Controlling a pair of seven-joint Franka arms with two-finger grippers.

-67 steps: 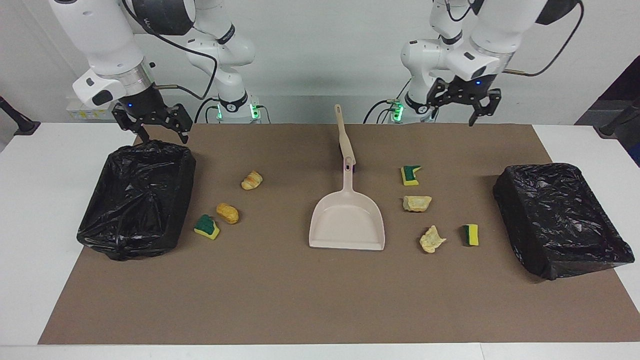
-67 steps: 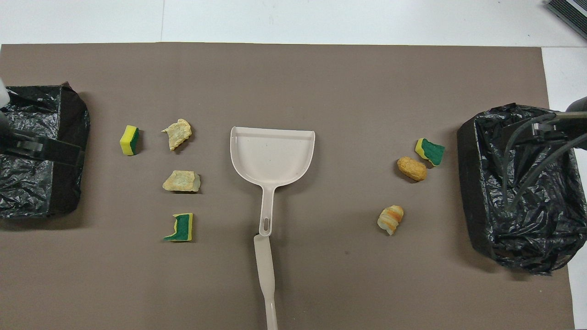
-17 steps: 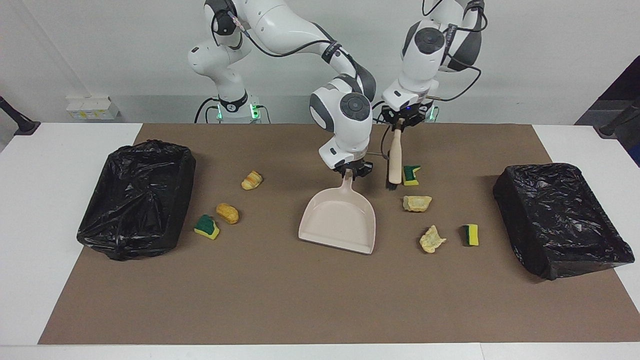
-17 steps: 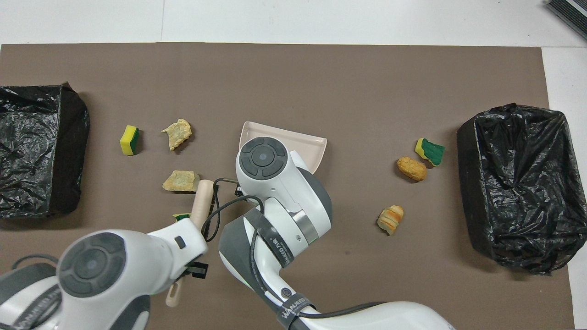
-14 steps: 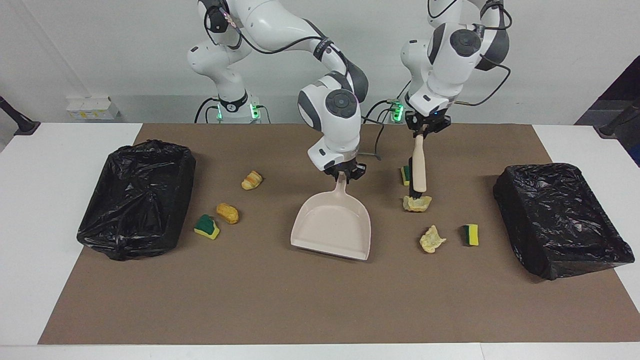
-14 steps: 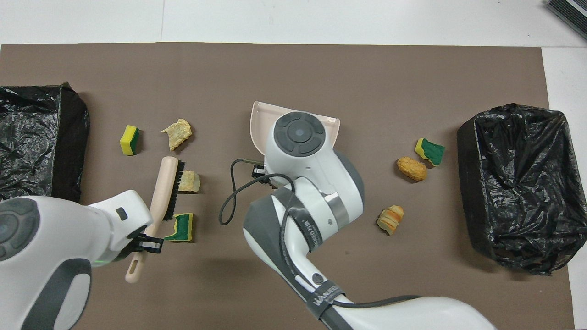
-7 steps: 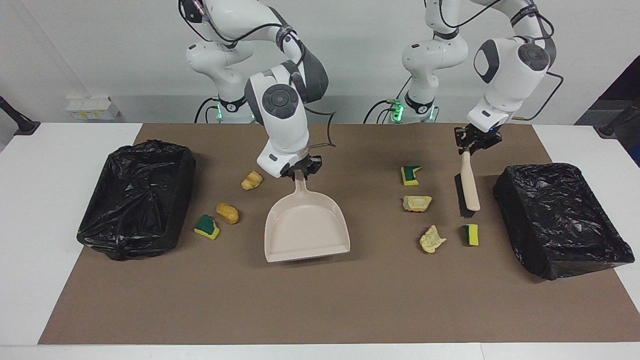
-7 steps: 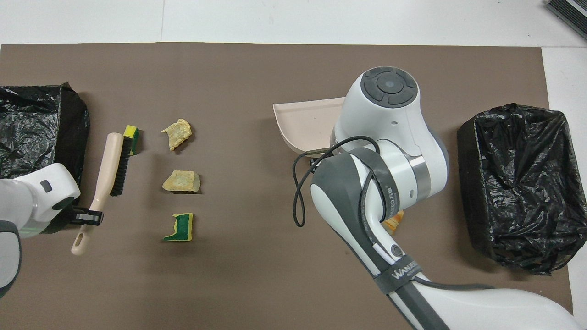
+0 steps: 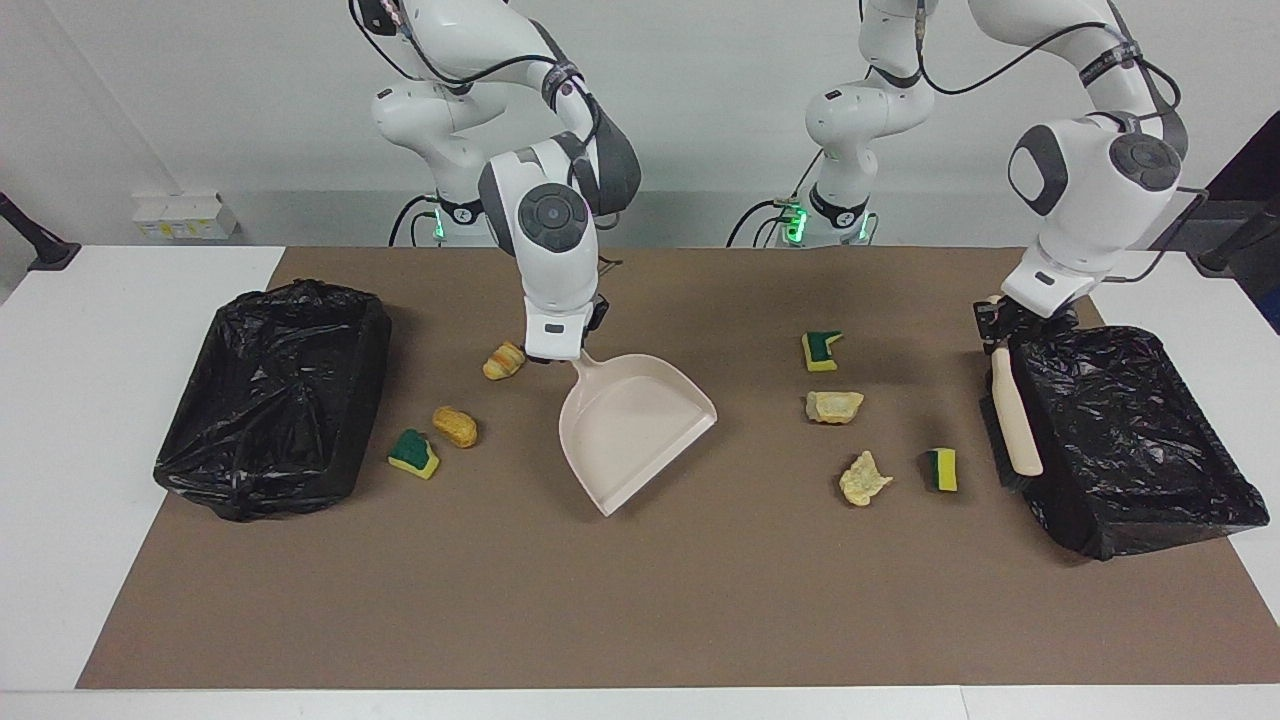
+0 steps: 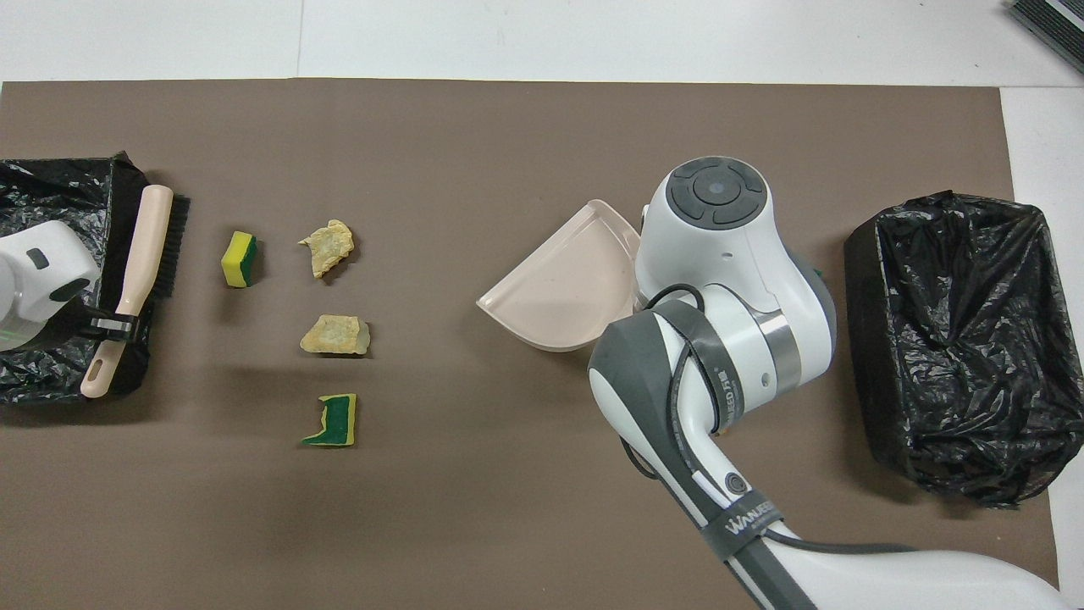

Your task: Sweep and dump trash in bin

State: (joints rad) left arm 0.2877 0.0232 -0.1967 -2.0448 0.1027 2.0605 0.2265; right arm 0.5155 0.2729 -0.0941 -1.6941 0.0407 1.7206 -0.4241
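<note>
- The dustpan (image 9: 635, 425) is gripped by its handle in the right tool (image 9: 560, 352), tilted over mid-counter (image 9: 640, 600).
- The brush (image 9: 1012, 418) is clamped in the left tool (image 9: 1000, 322), beside a bin (image 9: 1130, 440).
- All seven scraps of trash (image 9: 835, 406) lie unswept: four near that bin, three near the other bin (image 9: 270, 395).
- A hard sweep risks flicking scraps past the pan.

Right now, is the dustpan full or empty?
Empty. The dustpan shows only bare beige inside; all trash pieces lie on the mat.
</note>
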